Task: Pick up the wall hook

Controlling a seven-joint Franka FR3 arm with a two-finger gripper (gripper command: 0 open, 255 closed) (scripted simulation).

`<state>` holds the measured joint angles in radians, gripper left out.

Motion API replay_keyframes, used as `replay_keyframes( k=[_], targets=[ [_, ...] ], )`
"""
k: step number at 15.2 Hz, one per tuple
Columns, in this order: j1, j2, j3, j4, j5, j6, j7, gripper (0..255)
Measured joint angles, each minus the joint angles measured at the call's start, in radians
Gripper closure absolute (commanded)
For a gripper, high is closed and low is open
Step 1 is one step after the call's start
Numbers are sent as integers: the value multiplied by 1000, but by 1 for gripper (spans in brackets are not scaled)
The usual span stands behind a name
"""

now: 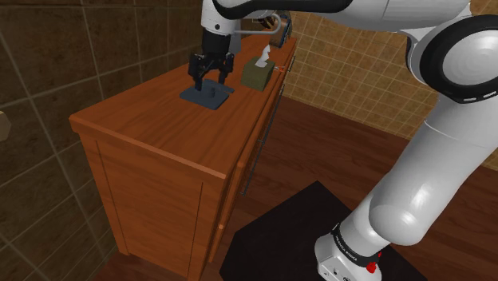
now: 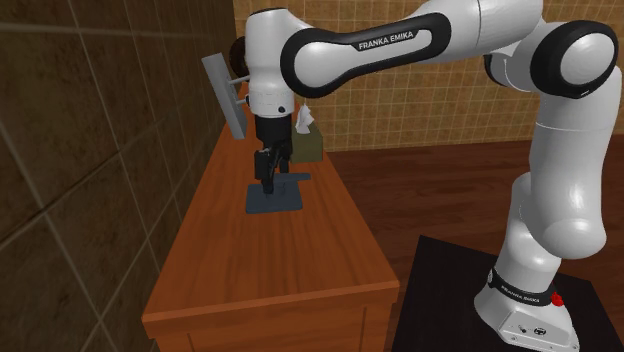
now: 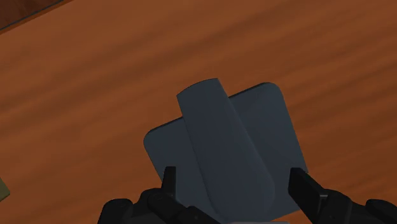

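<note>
**A:** Looking at the pick-up, how far along would you put it? Where is the thing?

**B:** The dark slate-grey wall hook (image 3: 222,153), a flat plate with rounded corners and a raised tongue down its middle, lies flat on top of the reddish-brown wooden bench (image 1: 152,120). It sits toward the near end, near an olive-green tissue box (image 1: 257,73) but apart from it.

**A:** And the pincer?

**B:** The all-black two-finger pincer (image 3: 234,177) hangs straight over the hook, pointing down. It is released: in the wrist view its fingers (image 3: 170,181) stand apart, one on each side of the raised tongue, and neither touches it. The shoulder view puts the tips low, close over the plate. I cannot tell whether they graze it.

**A:** So what counts as done?

**B:** By my reading, the reach and the lining-up are finished, since the tongue sits between the open fingers. The grasp itself is not yet made, and nothing is off the wood.

**A:** What is left, then?

**B:** Probably settling the last bit lower, closing on the tongue, then lifting clear of the bench. I would call it about halfway, with the deciding part ahead.
</note>
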<state>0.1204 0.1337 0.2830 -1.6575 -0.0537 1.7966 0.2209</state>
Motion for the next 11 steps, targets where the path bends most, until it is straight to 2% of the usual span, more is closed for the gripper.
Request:
replay_keyframes(
  k=[11],
  targets=[
    [0, 0, 0, 4, 0, -2, 0, 255]
  ],
)
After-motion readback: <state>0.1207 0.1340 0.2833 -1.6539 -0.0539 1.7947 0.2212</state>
